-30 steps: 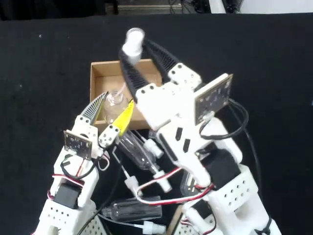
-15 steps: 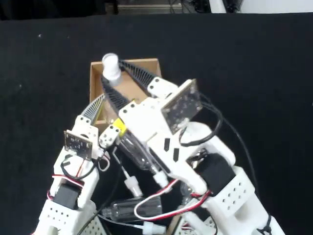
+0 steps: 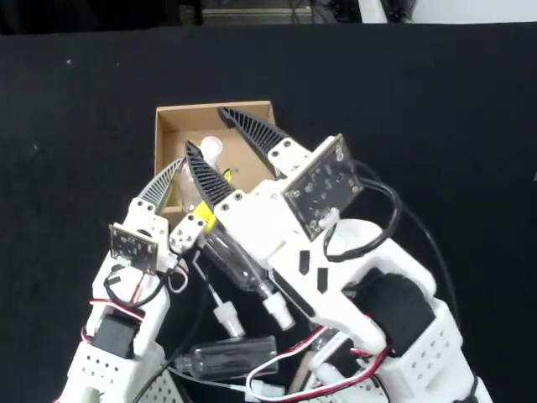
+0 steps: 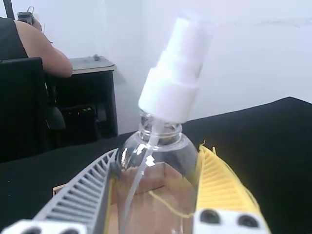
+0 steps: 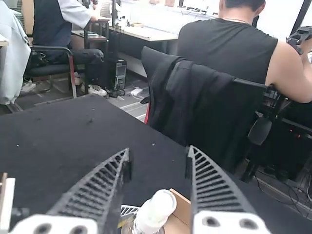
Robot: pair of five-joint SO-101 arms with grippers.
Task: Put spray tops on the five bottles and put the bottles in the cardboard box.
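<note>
your left gripper [image 4: 151, 187] is clamped on a bottle [image 4: 163, 161], upright over the cardboard box [image 3: 159, 126]. its spray top [image 4: 175, 83] sits tilted on the neck. the right gripper [image 5: 159, 149] is partly open around the top, gripping nothing. spare bottles [image 3: 228, 358] lie by the arm bases; looks like none are boxed yet.

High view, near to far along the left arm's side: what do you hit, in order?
flat bottle → slanted bottle → left claw shut on the upright bottle → fitted spray top → far wall of the cardboard box
</note>
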